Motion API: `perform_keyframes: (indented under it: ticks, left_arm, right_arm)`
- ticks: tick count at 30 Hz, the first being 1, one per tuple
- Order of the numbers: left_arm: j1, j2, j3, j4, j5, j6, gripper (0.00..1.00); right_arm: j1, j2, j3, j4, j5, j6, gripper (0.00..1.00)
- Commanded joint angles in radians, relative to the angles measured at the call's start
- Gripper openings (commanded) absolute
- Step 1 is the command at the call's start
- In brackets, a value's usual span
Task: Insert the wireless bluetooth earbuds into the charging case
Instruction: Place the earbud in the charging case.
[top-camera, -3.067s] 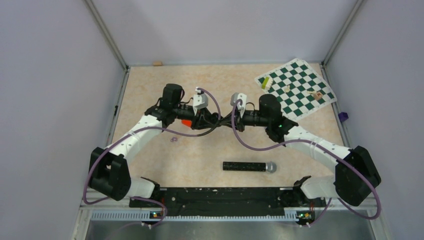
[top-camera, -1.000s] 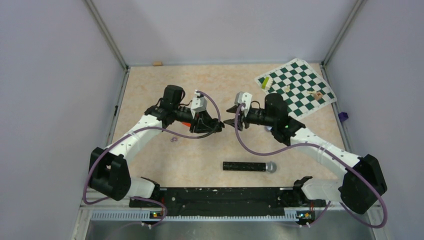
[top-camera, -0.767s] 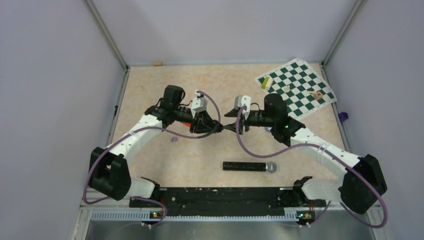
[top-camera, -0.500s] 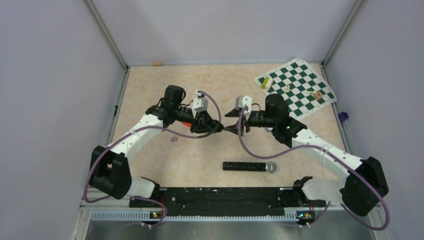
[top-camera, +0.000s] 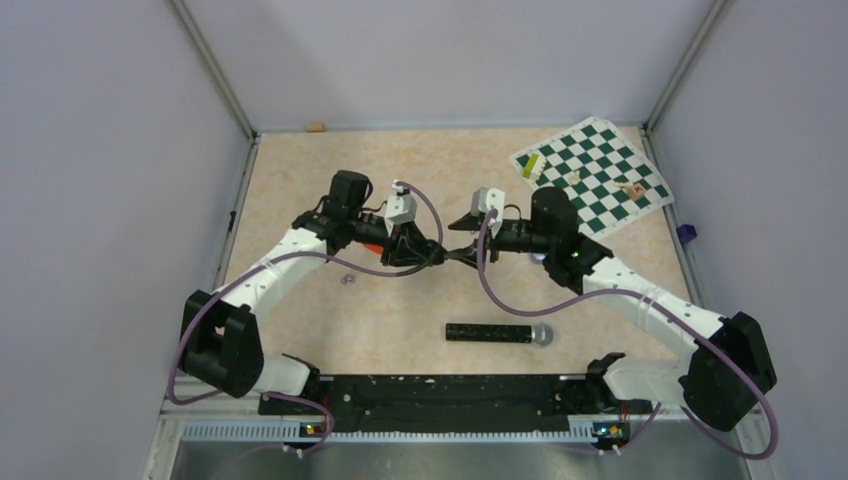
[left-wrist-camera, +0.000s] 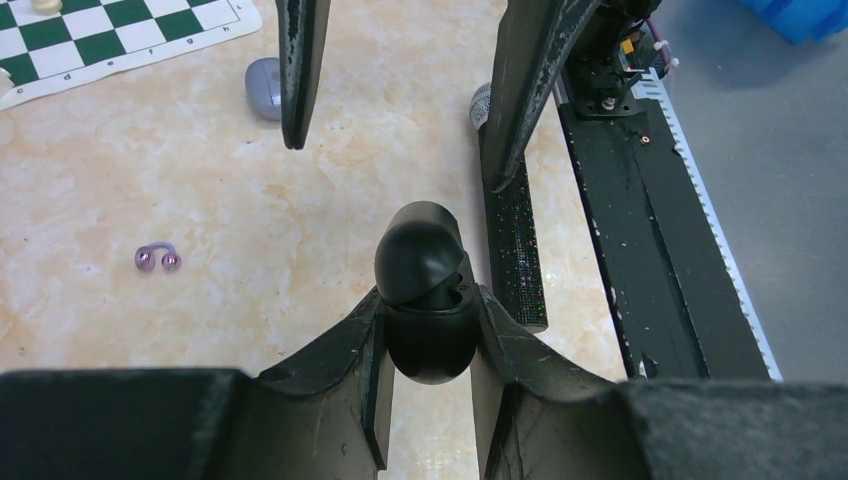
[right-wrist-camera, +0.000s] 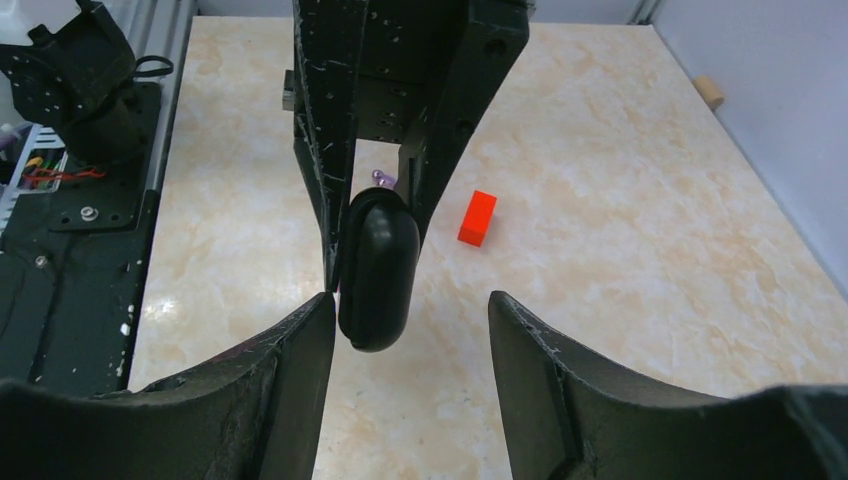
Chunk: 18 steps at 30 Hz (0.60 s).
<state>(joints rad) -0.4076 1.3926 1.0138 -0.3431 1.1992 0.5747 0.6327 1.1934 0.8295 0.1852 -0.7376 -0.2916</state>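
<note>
Setting: robotics lab test cell. Evidence: beige marbled desk (top-camera: 300, 180) boxed in by plain lilac walls (top-camera: 100, 200) and aluminium posts (top-camera: 215, 70); black mounting rail (top-camera: 440, 390) carrying two arms; unrelated props: chess mat (top-camera: 600, 175), microphone (top-camera: 498, 333), red block (right-wrist-camera: 477, 217).

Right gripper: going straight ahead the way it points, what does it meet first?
The charging case, clamped in the left gripper directly ahead. It looks about level with the tips of the open right gripper, nearer one finger; depth unclear.

The beige marbled table (top-camera: 420, 160) carried a black microphone (top-camera: 497, 333) on the near side of the jaws, a red block (right-wrist-camera: 477, 217) to their left and a green chessboard mat (top-camera: 600, 185) to their far right.
</note>
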Motion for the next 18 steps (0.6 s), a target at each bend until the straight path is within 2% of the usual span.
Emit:
perform_keyframes:
  ticks: [1, 10, 18]
  left_arm:
    - [-0.005, -0.001, 0.032, 0.036, 0.019, -0.002, 0.0]
    - [-0.005, -0.002, 0.032, 0.034, 0.023, -0.002, 0.0]
    - [-0.005, 0.003, 0.032, 0.034, 0.026, 0.001, 0.0]
  right_arm:
    - [0.016, 0.015, 0.011, -0.017, -0.052, -0.04, 0.59]
    - [0.041, 0.032, 0.006, 0.014, 0.14, -0.055, 0.6]
    - [0.039, -0.011, 0.012, 0.014, 0.2, -0.056, 0.61]
